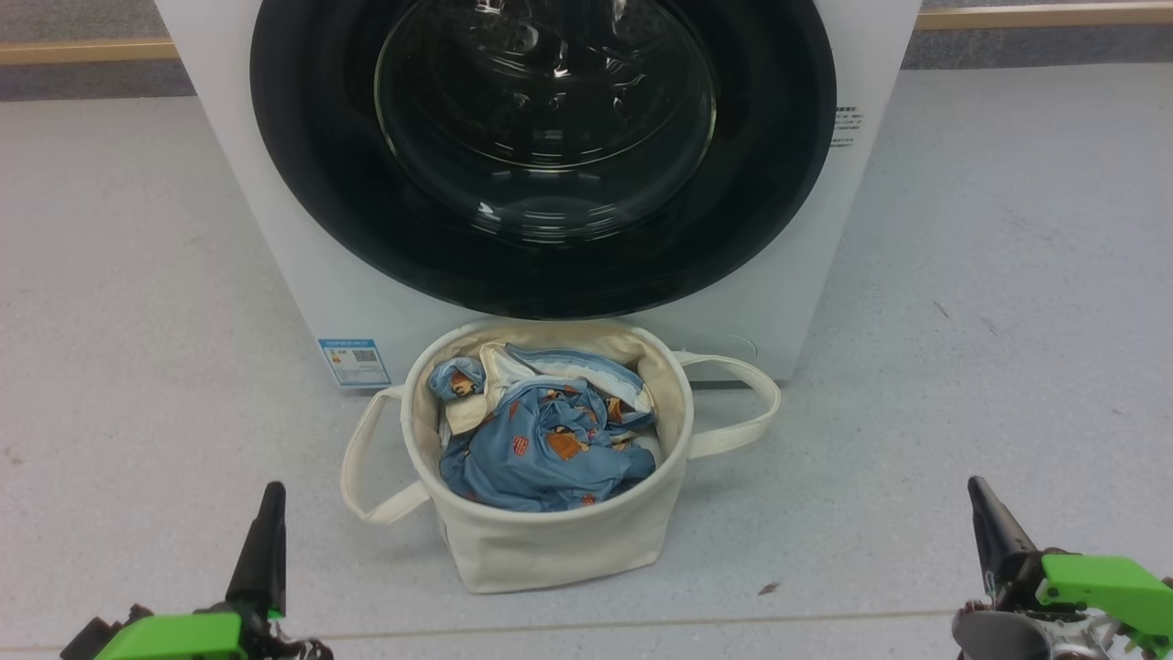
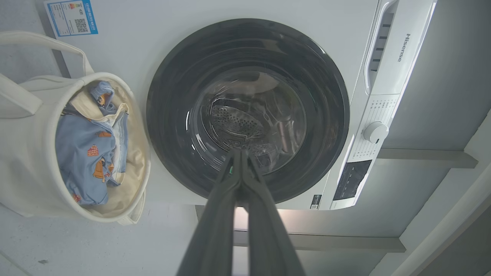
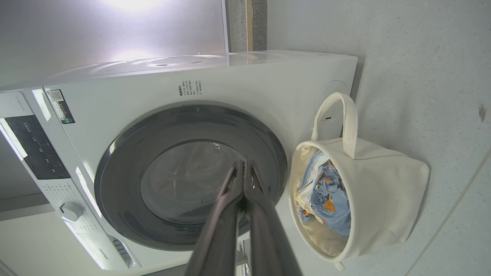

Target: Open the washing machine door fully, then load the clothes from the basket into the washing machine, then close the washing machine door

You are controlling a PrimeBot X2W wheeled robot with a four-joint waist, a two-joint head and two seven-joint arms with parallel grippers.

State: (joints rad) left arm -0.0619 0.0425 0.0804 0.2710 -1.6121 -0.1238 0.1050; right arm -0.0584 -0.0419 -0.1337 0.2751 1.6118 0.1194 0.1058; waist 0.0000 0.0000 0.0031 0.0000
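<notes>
we find the washing machine door (image 1: 545, 137) seated against the front of the washing machine (image 1: 275, 266). it looks shut, though we cannot confirm the latch from these angles. the basket (image 1: 550, 550) stands upright on the floor (image 1: 962, 367) just in front of the machine, below the door, with its two loop handles lying out to either side. the clothes (image 1: 541, 440) lie bunched inside it, blue printed fabric with a beige piece among it. the left gripper (image 1: 273, 490) sits low at the near left, fingers pointing toward the machine, well apart from the basket and clenched on nothing. the right gripper (image 1: 976, 486) sits likewise at the near right, fingers pressed together and empty. in each wrist view the fingertips meet, aimed at the door glass. a label sticker (image 1: 354, 361) is on the machine's lower left front.
</notes>
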